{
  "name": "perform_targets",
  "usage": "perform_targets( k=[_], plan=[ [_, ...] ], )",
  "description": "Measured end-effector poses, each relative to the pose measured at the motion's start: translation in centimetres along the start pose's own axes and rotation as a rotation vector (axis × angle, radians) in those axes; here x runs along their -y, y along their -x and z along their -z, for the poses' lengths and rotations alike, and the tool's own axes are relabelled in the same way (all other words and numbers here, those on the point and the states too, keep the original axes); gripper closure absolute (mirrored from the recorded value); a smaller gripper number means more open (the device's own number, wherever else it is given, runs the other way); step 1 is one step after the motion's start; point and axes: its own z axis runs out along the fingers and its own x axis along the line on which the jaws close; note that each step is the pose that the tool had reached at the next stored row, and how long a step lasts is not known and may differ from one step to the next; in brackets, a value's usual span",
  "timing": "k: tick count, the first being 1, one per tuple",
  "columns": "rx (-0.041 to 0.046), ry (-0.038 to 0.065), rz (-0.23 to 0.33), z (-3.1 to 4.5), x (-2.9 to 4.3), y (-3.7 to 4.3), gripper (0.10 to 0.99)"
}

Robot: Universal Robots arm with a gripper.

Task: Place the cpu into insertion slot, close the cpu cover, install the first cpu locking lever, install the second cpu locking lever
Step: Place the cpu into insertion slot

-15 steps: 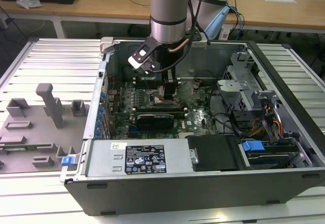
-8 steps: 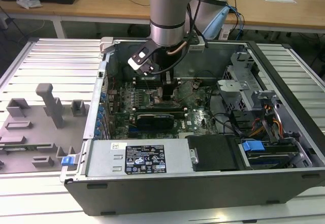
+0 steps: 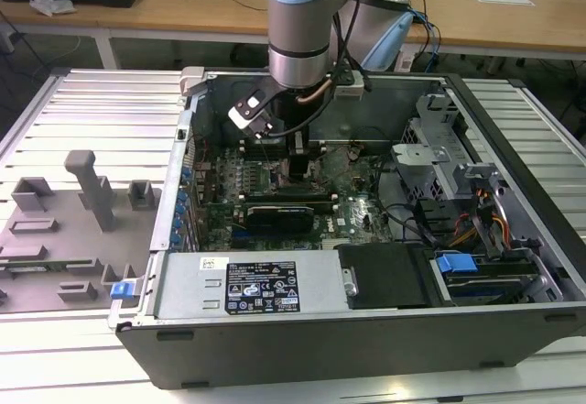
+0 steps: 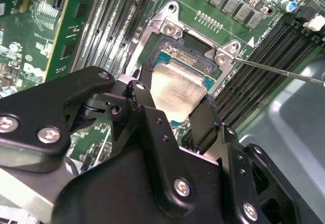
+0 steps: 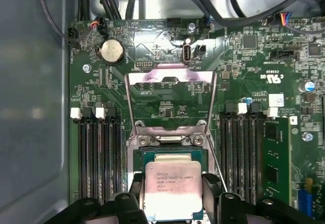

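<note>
Noted: tool clamped on cpu at two opposite edges, over insertion slot; cpu cover hinged up, open.

- The cpu: small square chip with a pale silver, printed top, lying flat over the insertion slot and gripped at two opposite edges.
- The insertion slot: square socket, largely hidden beneath the chip.
- The cpu cover: silver windowed frame, swung open beyond the socket.
- A cpu locking lever: thin wire, unlatched.

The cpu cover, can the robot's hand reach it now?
Probably not yet: the hand is busy gripping the cpu over the insertion slot, though the raised cpu cover stands close by, with nothing between.
</note>
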Motion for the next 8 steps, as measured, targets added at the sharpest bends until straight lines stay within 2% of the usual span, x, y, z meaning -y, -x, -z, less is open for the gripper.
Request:
perform_targets(
  k=[4,8],
  plan=[
    [0.0002,-0.004,-0.001,-0.74,0.08,-0.06,0.545],
    [0.0002,-0.005,-0.001,-1.11,0.1,-0.05,0.545]
  ],
)
